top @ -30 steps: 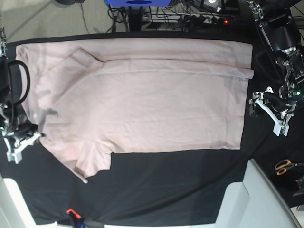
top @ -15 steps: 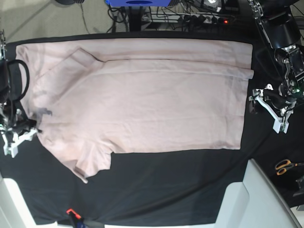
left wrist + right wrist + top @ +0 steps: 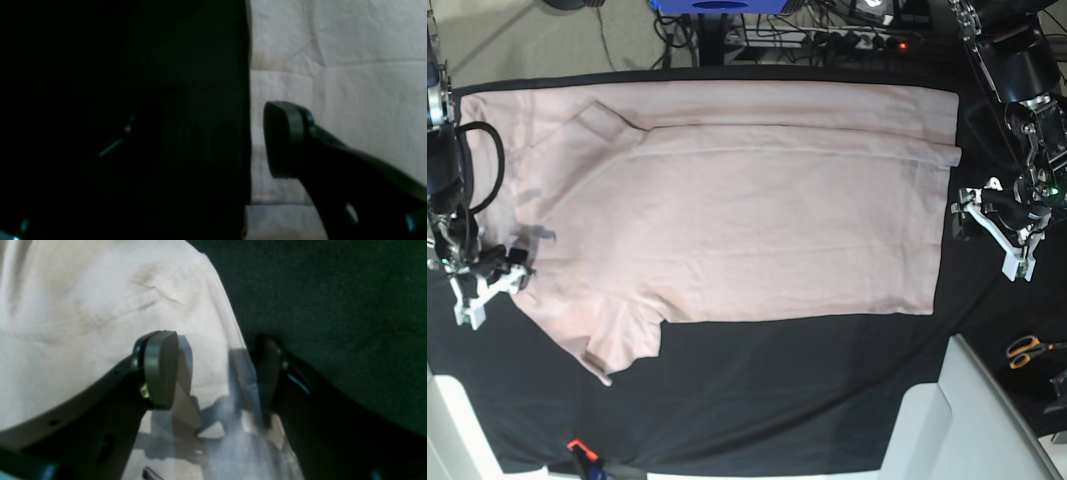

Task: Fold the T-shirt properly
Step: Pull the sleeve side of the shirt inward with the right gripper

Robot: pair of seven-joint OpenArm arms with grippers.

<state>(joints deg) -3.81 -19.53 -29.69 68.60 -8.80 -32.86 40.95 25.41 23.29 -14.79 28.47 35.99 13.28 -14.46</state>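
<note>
The pale pink T-shirt [image 3: 747,210] lies spread flat on the black table cover [image 3: 807,400], with its upper part folded over in a long band and one sleeve [image 3: 622,345] sticking out at the lower left. My right gripper [image 3: 502,280] is at the shirt's left edge. In the right wrist view it [image 3: 213,370] is open, one finger [image 3: 160,370] over the T-shirt [image 3: 83,323], the other on black cloth, the edge between them. My left gripper [image 3: 975,232] is open beside the hem. One finger [image 3: 287,140] hangs over the T-shirt [image 3: 350,66].
Orange-handled scissors [image 3: 1027,350] lie at the right edge. A white slab [image 3: 972,420] fills the lower right corner. A small red-tipped tool [image 3: 577,447] sits at the front edge. A black cable [image 3: 482,165] loops by the right arm.
My right gripper has shifted rightwards onto the shirt's left edge and its jaws have spread wider. The left gripper has hardly moved; the shirt lies as before.
</note>
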